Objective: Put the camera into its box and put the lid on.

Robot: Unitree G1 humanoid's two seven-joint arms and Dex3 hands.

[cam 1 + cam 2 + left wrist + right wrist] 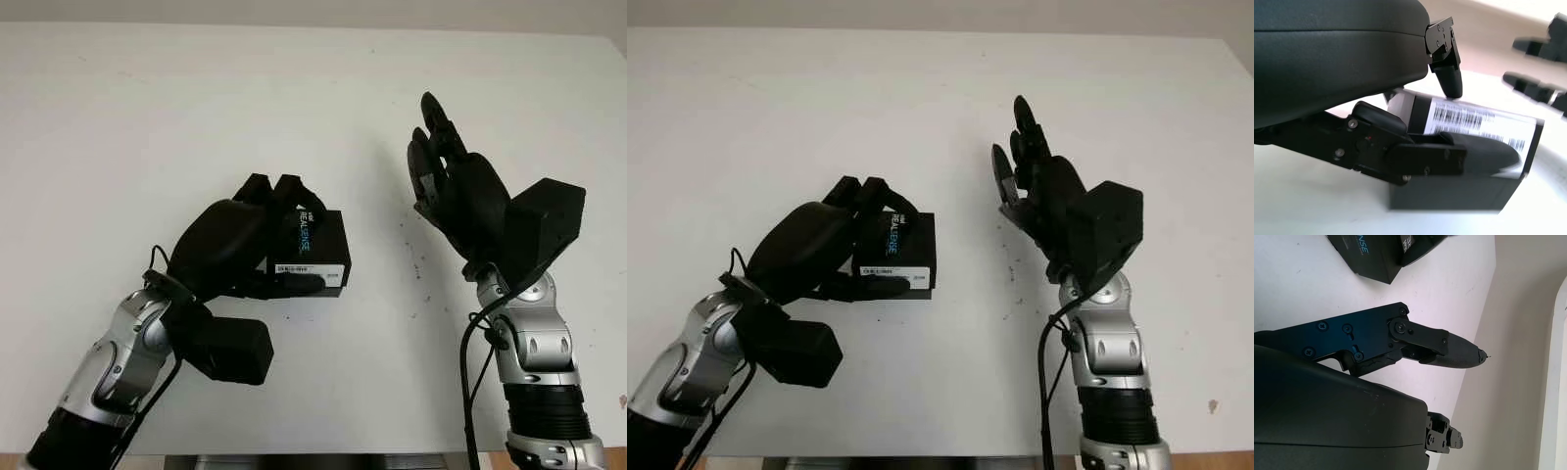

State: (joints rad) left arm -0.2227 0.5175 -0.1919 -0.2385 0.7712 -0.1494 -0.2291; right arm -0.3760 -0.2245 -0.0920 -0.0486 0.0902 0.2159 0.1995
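Observation:
A black camera box [321, 241] with blue lettering and a white barcode label lies closed on the white table [137, 117], a little left of centre. My left hand [293, 235] is shut on the box. Two fingers [263, 187] hook over its far left edge, and the thumb [1469, 154] presses along the near side across the label [1474, 121]. My right hand [438, 147] is open and held up above the table to the right of the box, well apart from it. The right wrist view catches a corner of the box [1364, 252].
A few small dark specks [415, 264] mark the table between the box and my right arm. The table's front edge [343, 454] runs just below both forearms. Bare white surface spreads behind and to both sides.

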